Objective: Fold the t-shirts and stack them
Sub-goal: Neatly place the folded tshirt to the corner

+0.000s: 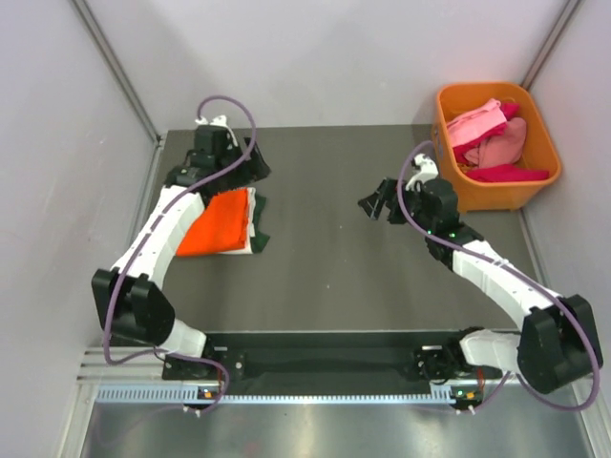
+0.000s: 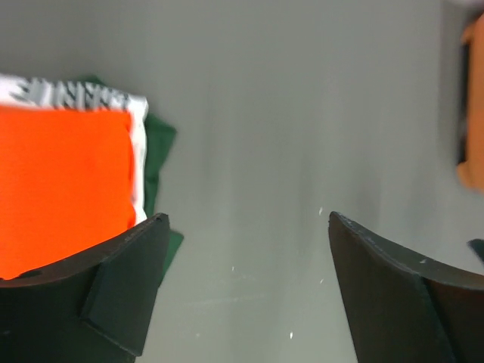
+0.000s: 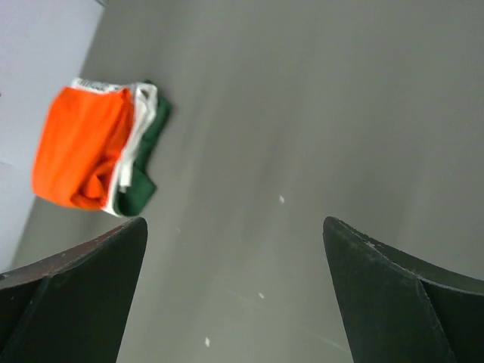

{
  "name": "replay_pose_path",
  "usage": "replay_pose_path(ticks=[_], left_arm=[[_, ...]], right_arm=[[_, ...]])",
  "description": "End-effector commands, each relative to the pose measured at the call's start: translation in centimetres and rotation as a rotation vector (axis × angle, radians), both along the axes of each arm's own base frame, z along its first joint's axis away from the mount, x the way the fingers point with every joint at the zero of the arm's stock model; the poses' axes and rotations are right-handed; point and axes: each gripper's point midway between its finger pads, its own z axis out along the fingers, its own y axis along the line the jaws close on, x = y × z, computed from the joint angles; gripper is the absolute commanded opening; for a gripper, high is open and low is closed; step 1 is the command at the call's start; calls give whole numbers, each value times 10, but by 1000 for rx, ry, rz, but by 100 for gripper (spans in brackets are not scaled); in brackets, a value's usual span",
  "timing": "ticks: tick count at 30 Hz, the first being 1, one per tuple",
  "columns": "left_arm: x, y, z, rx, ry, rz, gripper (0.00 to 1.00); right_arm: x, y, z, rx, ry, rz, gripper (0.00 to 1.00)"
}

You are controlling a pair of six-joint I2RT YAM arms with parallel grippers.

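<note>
A folded stack lies at the table's left: a bright orange t-shirt (image 1: 215, 224) on top, a white printed t-shirt (image 2: 138, 144) under it, and a dark green one (image 1: 259, 239) at the bottom. Pink (image 1: 477, 124), red and magenta (image 1: 511, 174) t-shirts lie crumpled in the orange bin. My left gripper (image 1: 256, 172) hovers open and empty by the stack's far right corner. My right gripper (image 1: 380, 203) is open and empty over bare table, left of the bin. The stack also shows in the left wrist view (image 2: 64, 181) and the right wrist view (image 3: 83, 147).
The rigid orange plastic bin (image 1: 496, 196) stands at the back right corner; its edge shows in the left wrist view (image 2: 473, 151). Grey walls close in the table on the left, back and right. The dark table (image 1: 325, 258) runs between stack and bin.
</note>
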Motion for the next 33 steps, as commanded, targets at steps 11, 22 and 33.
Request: replay_pose_path(ticks=[11, 22, 33], left_arm=[[-17, -51, -142, 172, 274, -99, 75], [-2, -45, -214, 227, 417, -94, 62], [-8, 1, -254, 214, 507, -36, 56]], right_arm=[[-22, -47, -14, -135, -23, -104, 98], [-33, -55, -23, -141, -35, -119, 94], [-38, -64, -26, -164, -43, -153, 94]])
